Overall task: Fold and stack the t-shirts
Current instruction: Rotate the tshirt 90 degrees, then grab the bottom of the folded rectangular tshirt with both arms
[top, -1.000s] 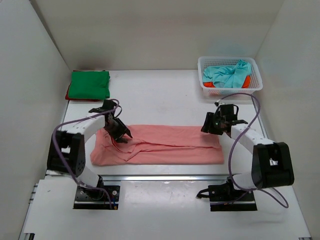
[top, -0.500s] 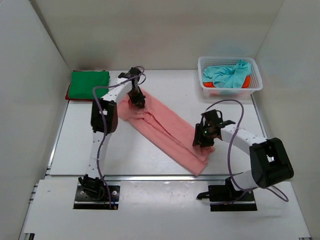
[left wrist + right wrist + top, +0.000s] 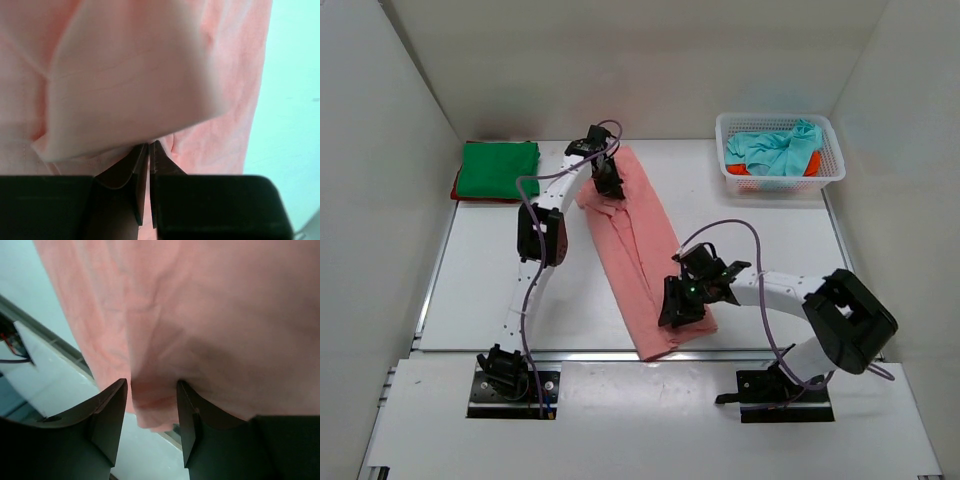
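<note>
Salmon pink t-shirt (image 3: 635, 240) lies in a long diagonal strip — left gripper (image 3: 609, 184) pinched tight on its far end, right gripper (image 3: 680, 303) part open over bunched cloth at the near end.

No legible text, labels, brands or numbers in any of the three views. One candidate: a small white marking (image 3: 861, 322) on the black joint housing of the right arm, near the tabletop's near right corner. Too small to read.
</note>
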Tool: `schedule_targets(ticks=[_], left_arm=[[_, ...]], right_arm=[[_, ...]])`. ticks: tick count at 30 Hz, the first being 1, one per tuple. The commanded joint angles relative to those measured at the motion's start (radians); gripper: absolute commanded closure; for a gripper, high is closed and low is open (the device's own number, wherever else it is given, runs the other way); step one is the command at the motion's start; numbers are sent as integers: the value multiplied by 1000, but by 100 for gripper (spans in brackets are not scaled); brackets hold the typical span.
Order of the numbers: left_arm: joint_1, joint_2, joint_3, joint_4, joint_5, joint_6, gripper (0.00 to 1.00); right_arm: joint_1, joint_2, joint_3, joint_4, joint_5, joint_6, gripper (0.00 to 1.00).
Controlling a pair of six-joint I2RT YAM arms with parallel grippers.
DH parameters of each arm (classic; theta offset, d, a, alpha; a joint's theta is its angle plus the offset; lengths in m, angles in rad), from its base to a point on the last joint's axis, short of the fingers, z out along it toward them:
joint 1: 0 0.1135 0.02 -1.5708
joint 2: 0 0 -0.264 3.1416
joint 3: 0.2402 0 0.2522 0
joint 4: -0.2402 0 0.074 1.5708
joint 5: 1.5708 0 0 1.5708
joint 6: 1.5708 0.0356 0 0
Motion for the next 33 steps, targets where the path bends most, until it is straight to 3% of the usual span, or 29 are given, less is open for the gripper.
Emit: schedule_targets(ticks=[1,4,7,9,10,13,15,17,20,22,24,26,28,30,33], left_arm=[[0,68,41,70,117,16,84],[6,42,-30,155,146,-15,84],[15,42,30,201,192,-38,83],[23,19,76,267,240,-87,79],[26,10,106,319,259,-110,68],[22,-142,104,436,235,-144,69],[26,-275,-35,556,256,-191,70],[35,-407,-285,623,292,-234,69],[42,-593,-523,472,277,-163,65],[26,-781,-744,382,226,-74,34],[-15,-975,-1114,408,180,-60,29],[-35,-1220,-1347,421,162,-107,32],[-92,-1359,-1578,399,113,-138,39],[-158,-1513,-1707,393,80,-219,39],[-277,-1624,-1885,422,71,-334,40]], right_arm=[[27,110,51,108,-52,-7,58],[50,165,123,99,-69,-30,58],[76,190,198,53,-43,-80,58],[86,175,222,34,-17,-105,58],[88,153,217,21,4,-126,58],[93,101,279,-80,89,-188,58],[96,57,342,-154,155,-243,55],[76,15,373,-232,199,-287,50],[2,-67,365,-289,245,-323,41],[-83,-117,309,-311,210,-320,38],[-207,-167,255,-318,97,-311,33],[-242,-212,192,-343,60,-321,33],[-242,-252,154,-348,77,-311,33],[-223,-273,108,-361,80,-282,34],[-177,-304,25,-349,80,-205,37]])
